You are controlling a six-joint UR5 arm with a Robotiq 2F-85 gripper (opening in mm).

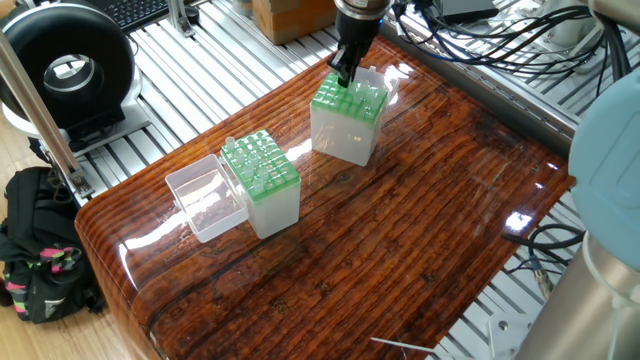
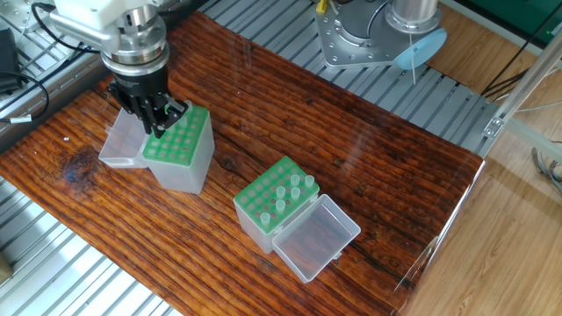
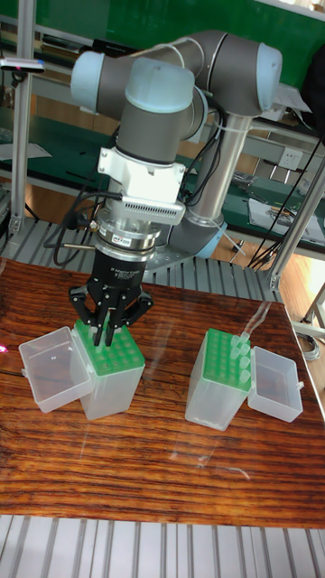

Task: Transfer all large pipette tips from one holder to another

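Observation:
My gripper [image 2: 159, 125] [image 1: 344, 74] [image 3: 107, 336] points straight down partway along the lid-side edge of the left holder [image 2: 181, 147], a clear box with a green grid on top. Its fingers are drawn together on a large pipette tip that stands in a hole at that edge. The fingers hide most of the tip. The second holder [image 2: 266, 204] [image 1: 262, 178] [image 3: 219, 377] stands apart from the gripper and carries several large pipette tips [image 2: 291, 190] [image 3: 242, 347] upright along the lid side of its grid.
Each holder has a clear hinged lid lying open beside it [image 2: 120, 140] [image 2: 316, 237]. The arm's metal base [image 2: 360, 39] is bolted at the back of the wooden table. A black round device [image 1: 68, 70] stands past the table's edge.

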